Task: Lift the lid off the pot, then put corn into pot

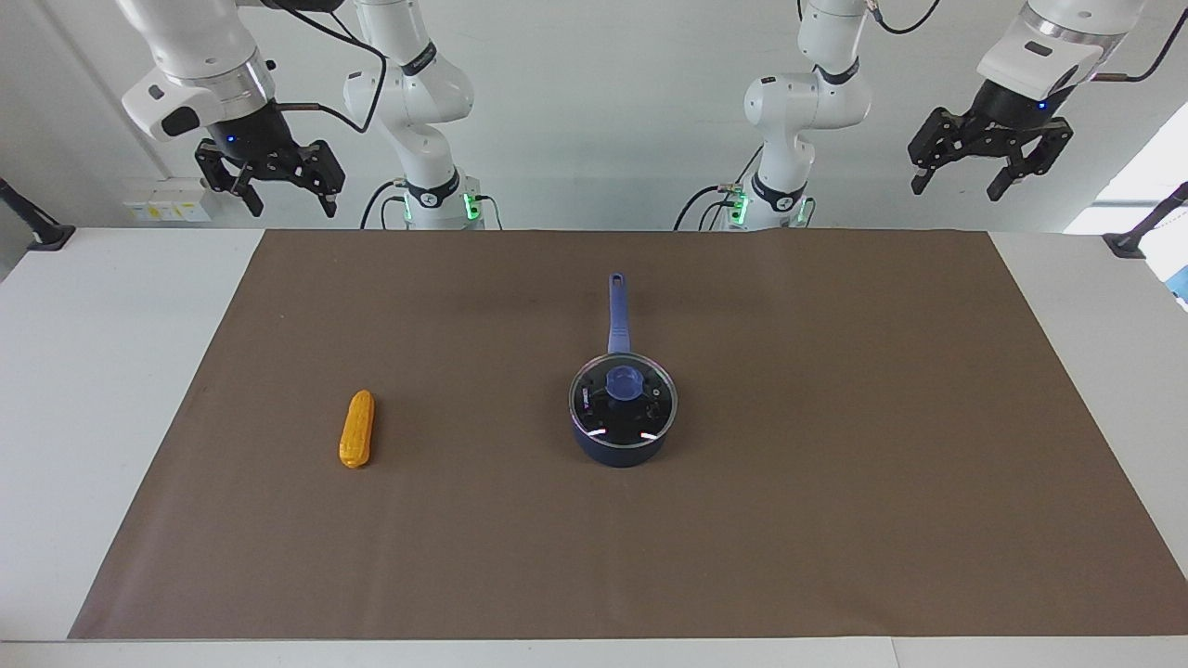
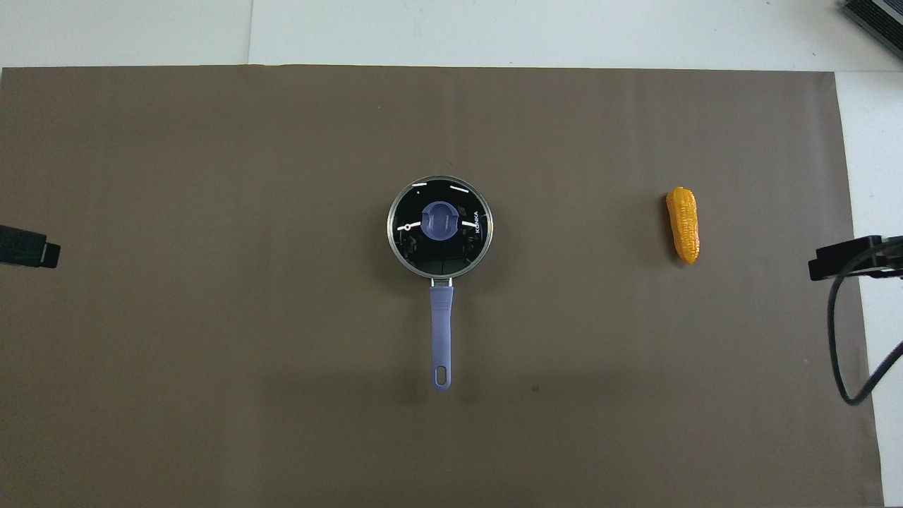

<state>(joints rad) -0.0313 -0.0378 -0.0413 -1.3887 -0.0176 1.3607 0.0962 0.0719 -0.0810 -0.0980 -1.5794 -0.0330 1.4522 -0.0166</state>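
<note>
The navy-blue pot (image 1: 620, 449) (image 2: 441, 328) stands mid-mat with its long blue handle pointing toward the robots. The glass lid (image 1: 640, 415) (image 2: 462, 247) with a blue knob sits on the pot. The yellow-orange corn (image 1: 356, 429) (image 2: 683, 224) lies on the mat toward the right arm's end of the table. My left gripper (image 1: 989, 174) hangs open and empty high above the middle of the left arm's end of the table. My right gripper (image 1: 270, 190) hangs open and empty high above the middle of the right arm's end. Both arms wait.
A brown mat (image 1: 835, 520) (image 2: 211, 388) covers most of the white table. Black clamp mounts (image 1: 42, 232) (image 1: 1128, 243) sit at the table's robot-side corners. A cable (image 2: 843, 339) hangs by the right arm's end.
</note>
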